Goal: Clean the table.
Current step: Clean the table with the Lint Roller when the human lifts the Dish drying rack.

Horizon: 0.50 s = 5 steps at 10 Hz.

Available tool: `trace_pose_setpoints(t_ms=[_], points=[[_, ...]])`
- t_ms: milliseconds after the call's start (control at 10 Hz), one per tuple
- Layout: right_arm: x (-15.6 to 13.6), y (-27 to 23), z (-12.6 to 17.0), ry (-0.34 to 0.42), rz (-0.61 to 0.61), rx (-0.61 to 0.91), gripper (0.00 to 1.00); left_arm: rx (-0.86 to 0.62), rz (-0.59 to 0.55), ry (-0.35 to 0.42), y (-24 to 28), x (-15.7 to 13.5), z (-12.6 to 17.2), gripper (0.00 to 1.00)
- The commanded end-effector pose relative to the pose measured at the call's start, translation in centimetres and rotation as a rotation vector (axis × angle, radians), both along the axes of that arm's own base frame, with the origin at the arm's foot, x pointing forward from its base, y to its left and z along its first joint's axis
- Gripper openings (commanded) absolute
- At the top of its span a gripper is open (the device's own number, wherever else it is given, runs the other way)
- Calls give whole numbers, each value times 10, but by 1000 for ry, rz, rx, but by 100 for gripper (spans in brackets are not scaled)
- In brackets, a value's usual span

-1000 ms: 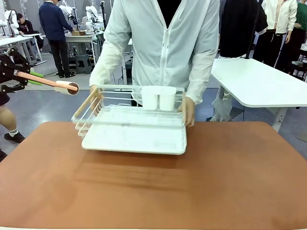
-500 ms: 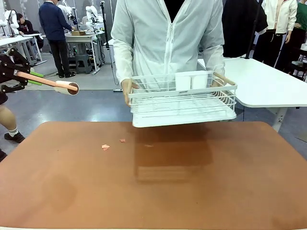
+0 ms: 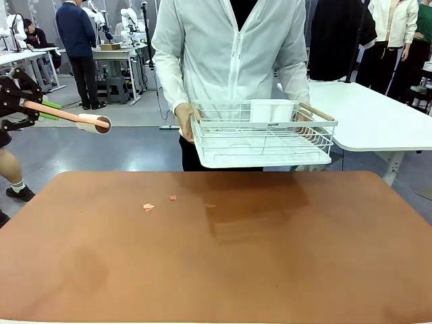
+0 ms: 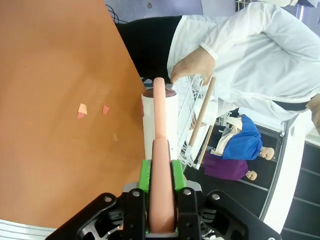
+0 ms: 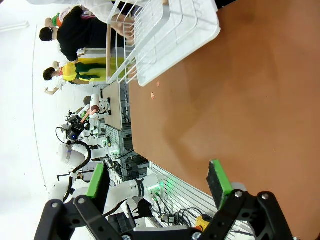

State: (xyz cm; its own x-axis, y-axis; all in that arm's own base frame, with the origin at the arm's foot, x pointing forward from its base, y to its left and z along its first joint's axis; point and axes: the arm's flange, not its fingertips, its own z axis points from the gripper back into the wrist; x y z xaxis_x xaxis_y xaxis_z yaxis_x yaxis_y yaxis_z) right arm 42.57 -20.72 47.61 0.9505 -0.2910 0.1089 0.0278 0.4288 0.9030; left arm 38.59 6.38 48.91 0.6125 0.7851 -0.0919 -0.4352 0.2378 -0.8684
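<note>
The reddish-brown table [image 3: 270,270] carries three small orange paper scraps [image 3: 148,206] left of centre; the left wrist view shows two scraps [image 4: 81,110]. My left gripper [image 3: 27,102] hovers off the table's far left corner, shut on the pink handle of a lint roller [image 3: 94,123]. Seen from that wrist, the green pads [image 4: 145,175] of the left gripper [image 4: 161,170] clamp the handle and the white roll [image 4: 160,117] points past the table edge. My right gripper [image 5: 157,180] stands open, holding nothing, high above the table [image 5: 240,100].
A person in a white jacket stands at the far side, holding a white wire dish rack [image 3: 263,135] in both hands above the table's far edge. A white-topped desk [image 3: 364,115] stands at the back right.
The person has lifted the dish rack off the table and carried it back and to the right, uncovering the paper scraps. My left gripper and the roller have stayed still.
</note>
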Motion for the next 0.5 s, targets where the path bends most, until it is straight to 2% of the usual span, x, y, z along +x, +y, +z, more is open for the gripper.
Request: trace_pose_setpoints(t_ms=[0,200,300,400], points=[[0,1,1,-4,2,3,100,0,0,-2,0,0,1,0],[0,1,1,-4,2,3,100,0,0,-2,0,0,1,0],[0,1,1,-4,2,3,100,0,0,0,0,0,0,19],[0,1,1,-4,2,3,100,23,-98,-68,3,5,19,19]])
